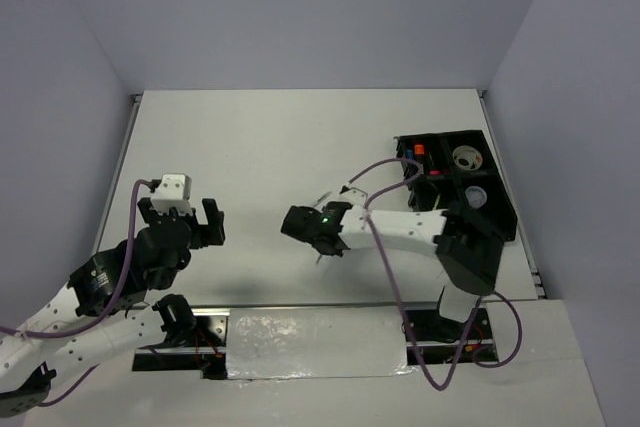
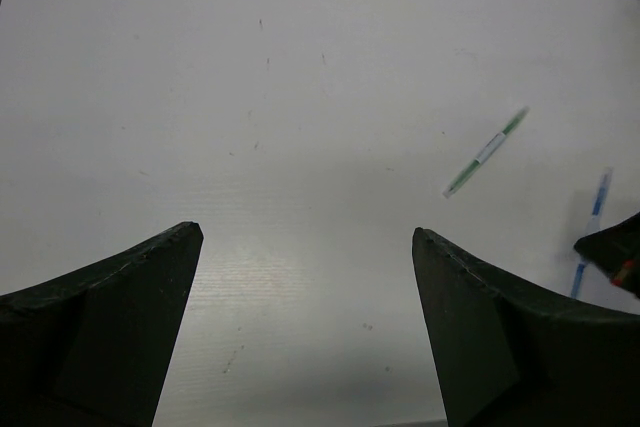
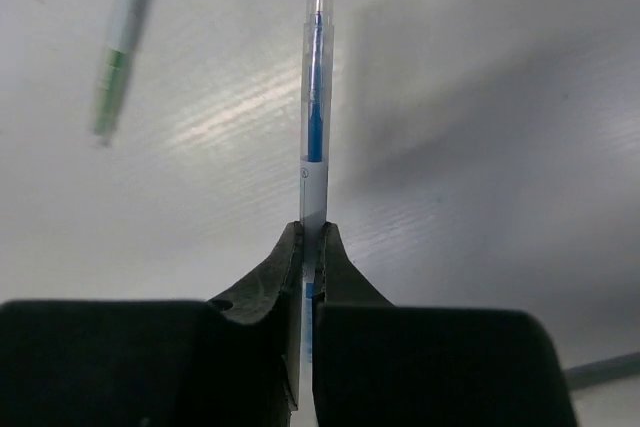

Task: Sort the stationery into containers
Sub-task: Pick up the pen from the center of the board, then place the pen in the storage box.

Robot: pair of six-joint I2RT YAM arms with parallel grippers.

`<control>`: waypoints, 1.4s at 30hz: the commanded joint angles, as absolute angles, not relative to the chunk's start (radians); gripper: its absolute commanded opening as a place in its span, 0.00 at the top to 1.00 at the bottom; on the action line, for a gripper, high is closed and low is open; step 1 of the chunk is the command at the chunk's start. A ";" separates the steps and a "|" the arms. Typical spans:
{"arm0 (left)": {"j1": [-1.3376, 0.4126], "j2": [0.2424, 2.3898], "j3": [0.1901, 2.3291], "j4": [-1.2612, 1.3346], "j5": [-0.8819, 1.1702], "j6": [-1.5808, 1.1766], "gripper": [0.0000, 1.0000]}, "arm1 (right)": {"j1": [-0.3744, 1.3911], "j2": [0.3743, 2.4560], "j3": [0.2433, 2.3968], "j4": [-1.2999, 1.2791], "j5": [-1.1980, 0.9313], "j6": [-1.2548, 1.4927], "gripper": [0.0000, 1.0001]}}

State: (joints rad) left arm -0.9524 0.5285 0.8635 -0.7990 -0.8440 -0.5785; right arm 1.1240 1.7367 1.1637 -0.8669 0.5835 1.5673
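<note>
My right gripper (image 3: 311, 232) is shut on a slim white pen with blue ink (image 3: 314, 97), which sticks out forward past the fingertips over the white table. In the top view this gripper (image 1: 298, 223) is at mid-table, left of the black organiser tray (image 1: 497, 209). A second slim pen with green ends (image 3: 122, 37) lies on the table beyond it to the left. My left gripper (image 2: 305, 237) is open and empty above bare table. It sees the green pen (image 2: 487, 151) and the held blue pen (image 2: 592, 227) to its right. In the top view the left gripper (image 1: 190, 225) is at the left.
The tray at the far right holds a tape roll (image 1: 466, 158), an orange-capped highlighter (image 1: 419, 149) and other small items. The right arm's purple cable (image 1: 385, 172) loops in front of the tray. Grey walls enclose the table on three sides.
</note>
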 commanded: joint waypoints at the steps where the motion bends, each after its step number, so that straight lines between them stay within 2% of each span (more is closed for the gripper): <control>1: -0.959 0.540 0.862 -0.764 -0.844 -0.565 0.00 | 1.076 1.521 1.155 -0.980 0.745 1.488 1.00; 3: -0.959 0.545 0.862 -0.764 -0.842 -0.563 0.01 | 0.978 1.390 1.092 -0.921 0.739 1.377 0.98; 4: -0.959 0.545 0.862 -0.764 -0.841 -0.563 0.01 | 0.933 1.350 1.068 -0.899 0.707 1.233 0.98; 5: -0.959 0.548 0.862 -0.761 -0.841 -0.561 0.01 | 0.829 1.272 1.024 -0.885 0.687 1.177 0.97; 10: -0.960 0.554 0.861 -0.758 -0.834 -0.558 0.01 | 0.546 1.057 0.930 -0.770 0.572 0.744 0.96; 12: -0.960 0.560 0.861 -0.756 -0.834 -0.554 0.00 | 0.420 1.029 0.908 -0.746 0.546 0.630 0.96; 14: -0.960 0.563 0.861 -0.755 -0.830 -0.552 0.01 | 0.344 1.017 0.897 -0.736 0.508 0.575 1.00; 18: -0.960 0.566 0.859 -0.749 -0.824 -0.546 0.01 | 0.184 1.089 0.900 -0.716 0.479 0.448 1.00; 28: -0.960 0.600 0.858 -0.736 -0.805 -0.532 0.01 | 0.094 1.247 0.914 -0.627 0.433 0.384 0.99; 39: -0.962 0.614 0.854 -0.730 -0.787 -0.519 0.01 | 0.094 1.295 0.865 -0.584 0.400 0.385 0.87; 42: -0.960 0.609 0.856 -0.729 -0.784 -0.517 0.01 | 0.094 1.298 0.867 -0.588 0.394 0.390 0.79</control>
